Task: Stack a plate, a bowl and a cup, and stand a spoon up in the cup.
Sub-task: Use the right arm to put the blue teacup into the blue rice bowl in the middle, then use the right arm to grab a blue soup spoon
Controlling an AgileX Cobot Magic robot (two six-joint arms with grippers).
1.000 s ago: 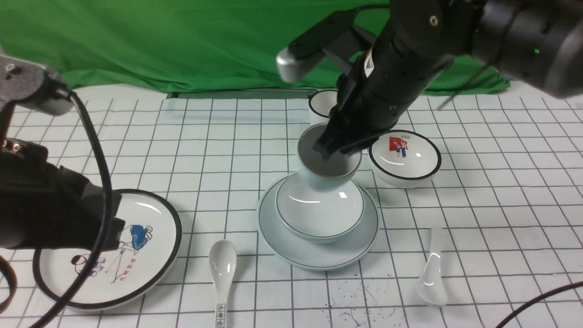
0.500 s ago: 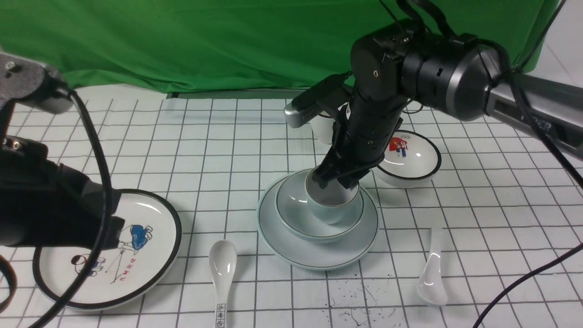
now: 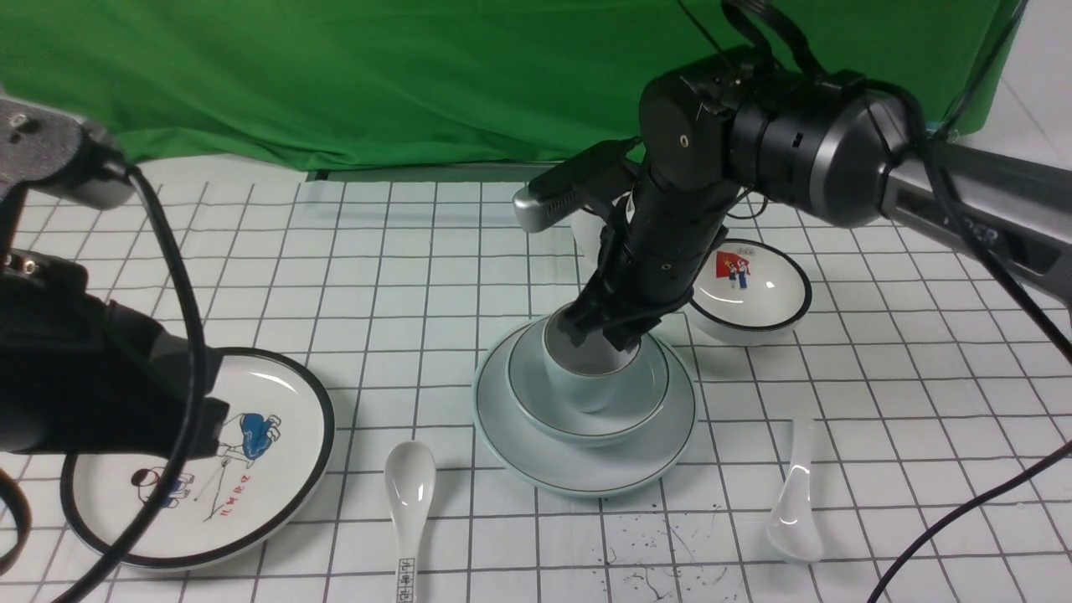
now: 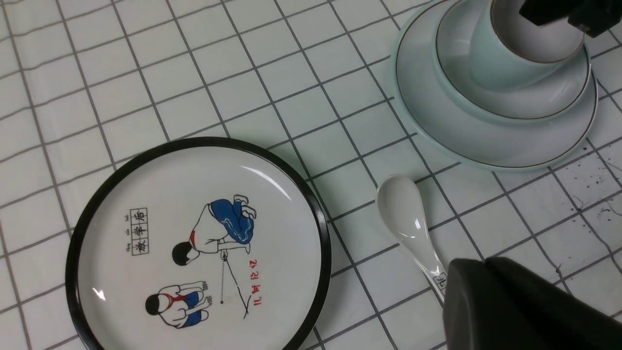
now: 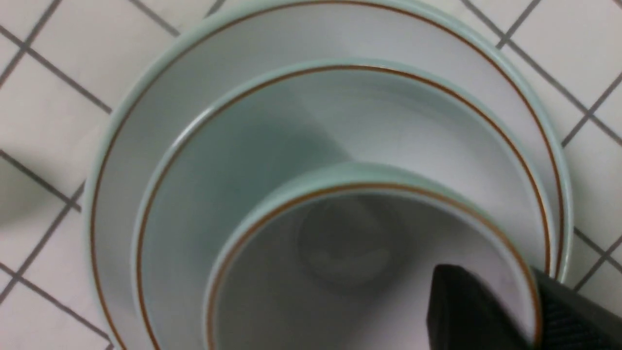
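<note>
- Near, lower right of the front view: the plain spoon [image 3: 794, 528] is lying on the table, awaiting pickup.
- Near, lower left: the spoon with printed characters [image 3: 410, 494] is lying outside the task.
- Left edge: the left gripper [image 3: 216, 402] is keeping its jaws pressed together above the cartoon plate [image 3: 325, 410], holding nothing visible.
- Centre: the pale plate [image 3: 586, 476] is supporting the pale bowl [image 3: 586, 438]; the pale cup [image 3: 584, 389] is sitting inside the bowl, leaning slightly by appearance.
- Above centre: the right gripper [image 3: 601, 333] is straddling the cup's rim with parted jaws, one inside and one outside; any remaining contact is not showing clearly.
- Farther, right of centre: the red-flag bowl [image 3: 745, 337] is standing beyond the stack.
- Step in hand: cup placement is apparently finishing, with release under way.
- Next move: lifting clear is requiring a straight withdrawal, avoiding dragging the rim; the spoon step is remaining.
</note>
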